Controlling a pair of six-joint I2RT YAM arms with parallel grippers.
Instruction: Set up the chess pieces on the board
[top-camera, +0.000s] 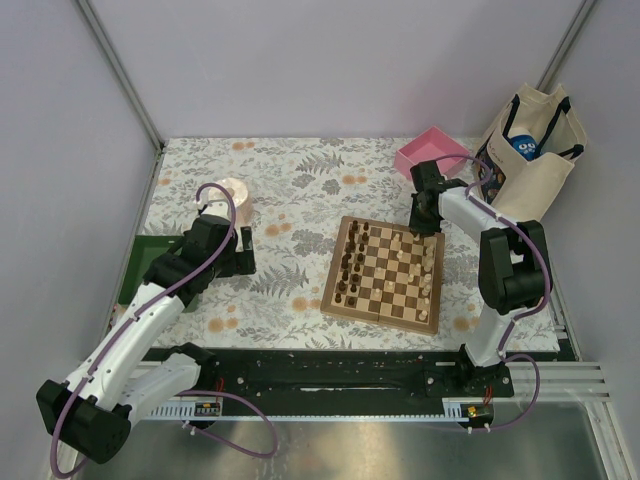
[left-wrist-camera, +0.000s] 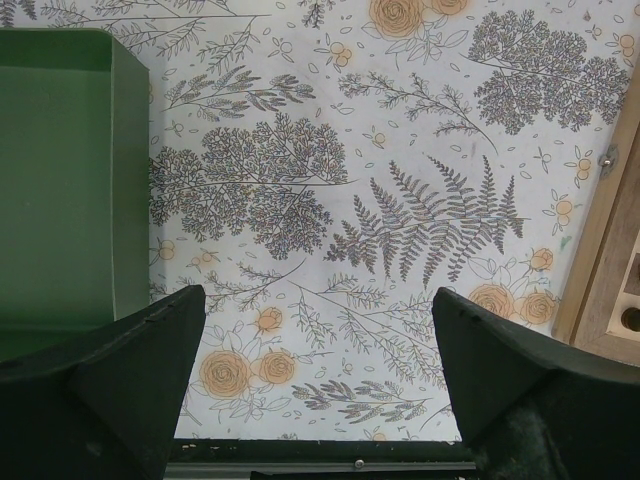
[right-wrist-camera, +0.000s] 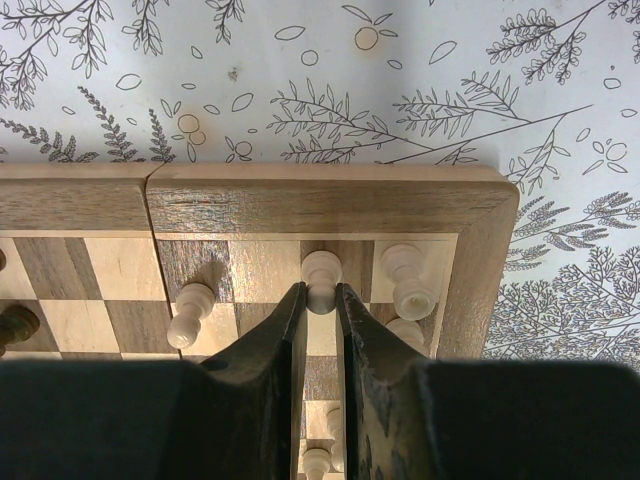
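Note:
The board (top-camera: 376, 318) lies right of centre, with dark chess pieces (top-camera: 347, 265) along its left side and pale ones (top-camera: 428, 275) along its right. My right gripper (top-camera: 426, 226) is over the board's far right corner. In the right wrist view it (right-wrist-camera: 320, 296) is shut on a pale piece (right-wrist-camera: 321, 270) standing on a dark edge-row square, next to another pale piece (right-wrist-camera: 408, 280) on the corner square. A third pale piece (right-wrist-camera: 190, 313) stands to the left. My left gripper (left-wrist-camera: 318, 330) is open and empty over the floral cloth, left of the board's edge (left-wrist-camera: 600, 250).
A green tray (left-wrist-camera: 60, 180) lies at the table's left edge. A pink tray (top-camera: 432, 155) and a cloth bag (top-camera: 530, 150) stand at the back right. A pale round container (top-camera: 235, 195) stands behind my left gripper (top-camera: 243, 255).

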